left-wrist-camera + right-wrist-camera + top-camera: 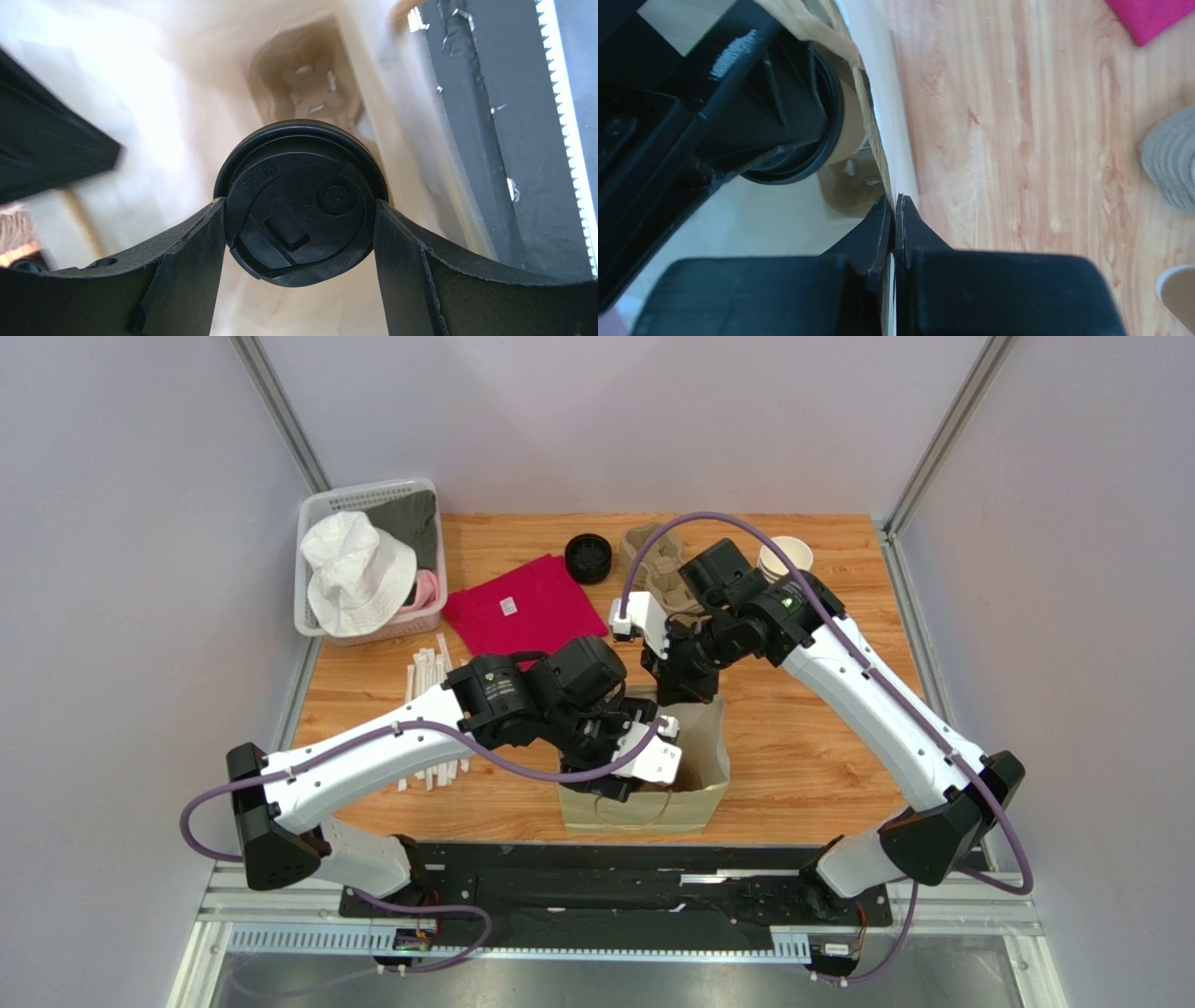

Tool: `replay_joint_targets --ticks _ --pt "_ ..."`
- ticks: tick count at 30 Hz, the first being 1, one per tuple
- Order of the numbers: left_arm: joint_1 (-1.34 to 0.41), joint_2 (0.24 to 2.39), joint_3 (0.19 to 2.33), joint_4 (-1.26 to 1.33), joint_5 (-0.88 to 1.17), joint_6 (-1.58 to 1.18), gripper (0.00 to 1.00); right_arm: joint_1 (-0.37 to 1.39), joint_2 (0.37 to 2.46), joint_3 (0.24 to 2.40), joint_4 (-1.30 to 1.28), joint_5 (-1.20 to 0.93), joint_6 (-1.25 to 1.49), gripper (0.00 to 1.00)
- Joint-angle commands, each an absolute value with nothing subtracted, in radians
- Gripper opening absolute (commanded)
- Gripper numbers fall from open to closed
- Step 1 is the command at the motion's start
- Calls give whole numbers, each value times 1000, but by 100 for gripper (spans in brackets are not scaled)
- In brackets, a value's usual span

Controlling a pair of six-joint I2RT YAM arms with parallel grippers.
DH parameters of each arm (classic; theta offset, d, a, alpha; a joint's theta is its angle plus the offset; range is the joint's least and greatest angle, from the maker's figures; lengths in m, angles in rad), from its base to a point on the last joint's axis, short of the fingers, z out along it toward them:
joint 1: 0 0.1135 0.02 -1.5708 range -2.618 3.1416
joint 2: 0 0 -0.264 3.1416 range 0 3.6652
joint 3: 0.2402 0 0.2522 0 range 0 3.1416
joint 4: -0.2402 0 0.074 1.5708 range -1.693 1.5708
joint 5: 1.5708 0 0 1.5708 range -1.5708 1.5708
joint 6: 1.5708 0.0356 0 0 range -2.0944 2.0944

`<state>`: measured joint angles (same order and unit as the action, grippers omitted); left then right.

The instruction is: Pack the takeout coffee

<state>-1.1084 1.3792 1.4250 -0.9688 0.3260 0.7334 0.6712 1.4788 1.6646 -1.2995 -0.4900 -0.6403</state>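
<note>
The takeout coffee (pixel 302 203), a brown cup under a round black lid, hangs inside the open paper bag (pixel 648 801) near the table's front edge. My left gripper (pixel 300 206) is shut on it, one finger pressed against each side of the lid. In the top view that gripper (pixel 629 745) reaches down into the bag's mouth and hides the cup. The right wrist view shows the lid rim and a strip of brown cup wall (pixel 852 133) behind the bag's wall (pixel 882 84). My right gripper (pixel 894 201) is shut on the bag's upper rim, at its far side (pixel 683 693).
A white basket (pixel 316 616) with a white hat stands at the back left. A pink cloth (pixel 522 606), a loose black lid (pixel 589 557), a cardboard carrier (pixel 659 571) and stacked paper cups (pixel 787 555) lie behind the bag. White sticks (pixel 425 703) lie to its left.
</note>
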Motion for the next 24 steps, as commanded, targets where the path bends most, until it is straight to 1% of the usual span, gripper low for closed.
replay_joint_targets --ticks 1,3,6,12,17,22,24 --pt "-1101 1335 1396 -942 299 739 0 669 1421 1698 -1214 -387 -571 0" --pt "-1101 1319 1365 -914 266 736 0 669 1385 1721 -1192 -348 -502 0" --pt "-1100 1284 1307 -868 227 736 0 669 1341 1703 -1151 -356 -422 0" --pt "-1101 1232 1200 -773 173 741 0 695 1201 1540 -1065 -362 -325 0" --pt "-1100 1187 1117 -689 118 747 0 759 1138 1493 -1037 -321 -278 0" --pt "-1100 1143 1062 -598 64 767 0 859 1109 1456 -1012 -249 -258 0" --pt "-1103 1137 1045 -583 48 778 0 873 1106 1447 -997 -229 -241 0"
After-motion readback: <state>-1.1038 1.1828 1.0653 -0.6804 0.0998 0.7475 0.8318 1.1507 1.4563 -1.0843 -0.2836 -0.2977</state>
